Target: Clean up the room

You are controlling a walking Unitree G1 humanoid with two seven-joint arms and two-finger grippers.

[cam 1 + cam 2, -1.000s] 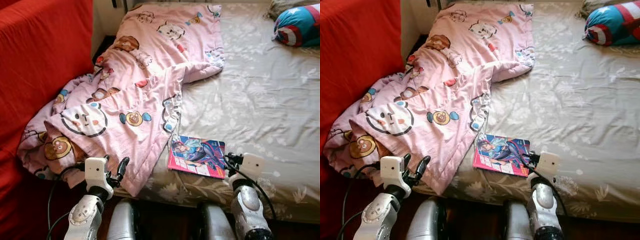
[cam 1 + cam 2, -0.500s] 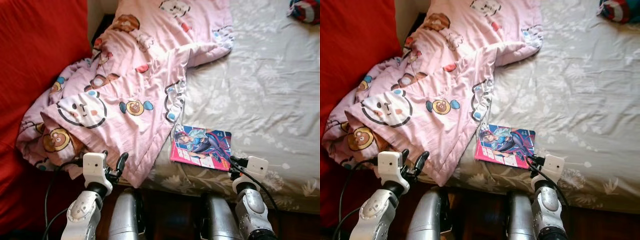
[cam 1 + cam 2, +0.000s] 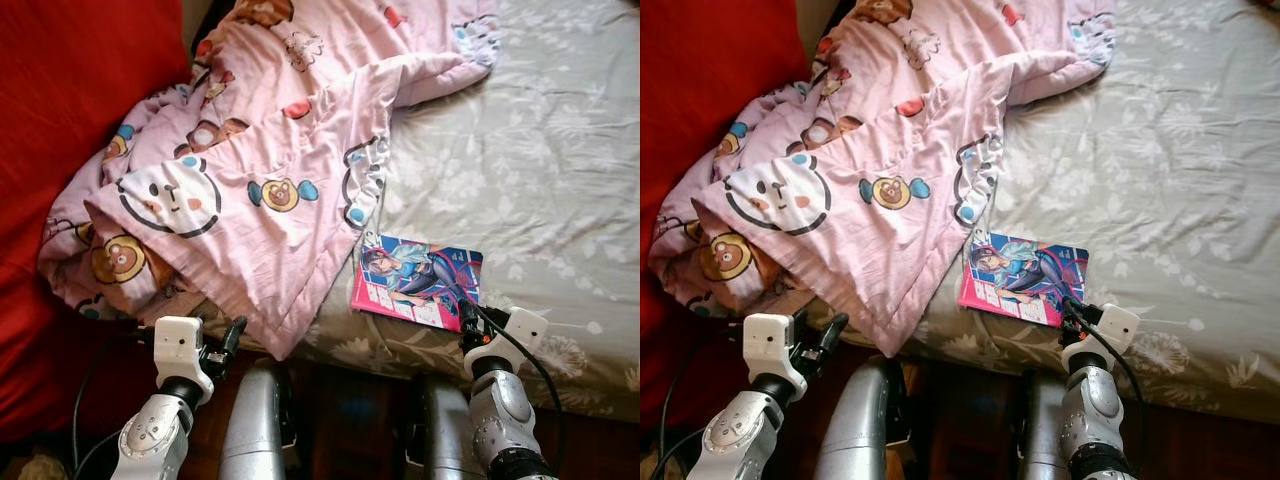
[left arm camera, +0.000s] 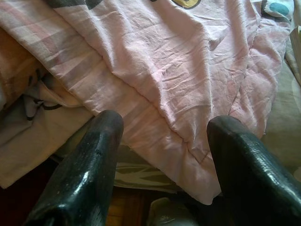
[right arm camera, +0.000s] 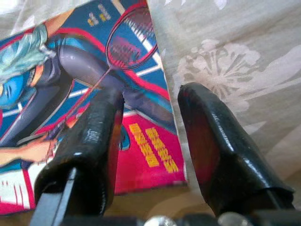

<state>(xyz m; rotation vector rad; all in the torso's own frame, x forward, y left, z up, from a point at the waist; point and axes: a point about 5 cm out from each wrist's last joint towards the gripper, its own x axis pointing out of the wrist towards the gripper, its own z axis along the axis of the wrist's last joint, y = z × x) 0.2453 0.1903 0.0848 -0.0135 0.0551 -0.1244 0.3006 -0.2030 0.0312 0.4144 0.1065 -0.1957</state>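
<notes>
currently the right gripper (image 5: pixel 153 141) has its fingers (image 5: pixel 89 141) parted, straddling the near right corner of the magazine (image 3: pixel 418 282), which lies flat on the bed (image 3: pixel 540 180) beside the pink blanket (image 3: pixel 250 160). the left gripper (image 4: pixel 162 155) is spread wide, holding nothing, just short of the blanket's hanging edge. since the earlier frames the camera has tilted down; the right gripper has closed in on the magazine.

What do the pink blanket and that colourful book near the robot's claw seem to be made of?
The pink blanket looks like soft matte cotton-type cloth: it creases and drapes over the bed edge. The book seems glossy printed paper or card: flat, stiff-edged, slightly shiny in the right wrist view.
</notes>
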